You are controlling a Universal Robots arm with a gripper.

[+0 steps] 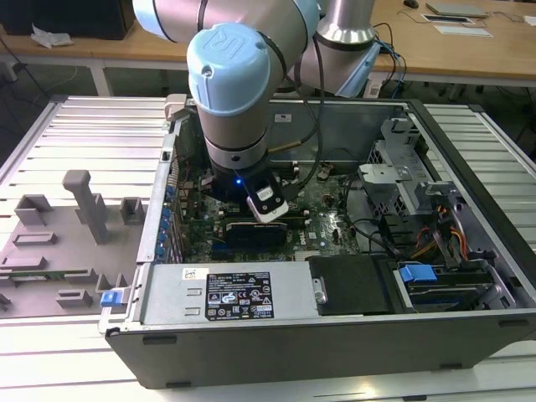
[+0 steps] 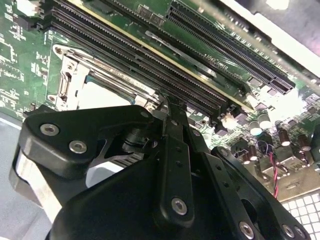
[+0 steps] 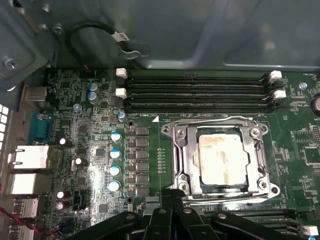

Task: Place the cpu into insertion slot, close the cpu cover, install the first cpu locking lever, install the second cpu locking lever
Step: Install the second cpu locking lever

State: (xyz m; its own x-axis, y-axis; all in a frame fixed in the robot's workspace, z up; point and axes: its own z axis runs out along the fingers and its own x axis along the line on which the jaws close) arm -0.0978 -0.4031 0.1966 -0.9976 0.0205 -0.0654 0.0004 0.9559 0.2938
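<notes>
Gripper (image 3: 172, 192) sits low over the green motherboard (image 3: 90, 165) inside the open computer case (image 1: 276, 347), fingers pressed together into one narrow tip with nothing pinched between them. That closed tip looks suited to pushing rather than grasping.

In the first wrist view the tip lands right at the near edge of the cpu cover (image 3: 182, 150), touching or almost touching the frame; contact can't be confirmed. The cpu (image 3: 222, 160) lies flat inside the insertion slot (image 3: 260, 187), just beyond the tip, its pale metal top showing through the cover's window. The cover lies down flat around the chip, so seating and closing look done.

A thin wire lever (image 3: 215, 120) runs along the far side of the cover, next to the black memory slots (image 3: 195, 90), and appears tucked down. Judging by tip position, work is at the near-side lever, though I can't tell whether it's latched.

In the second wrist view the finger linkage (image 2: 175, 165) hides most of the socket; the cover's silver corner (image 2: 65, 87) shows just past it.

Exterior view: wrist (image 1: 230, 92) points down at a slight tilt, which keeps clear of the case walls.
</notes>
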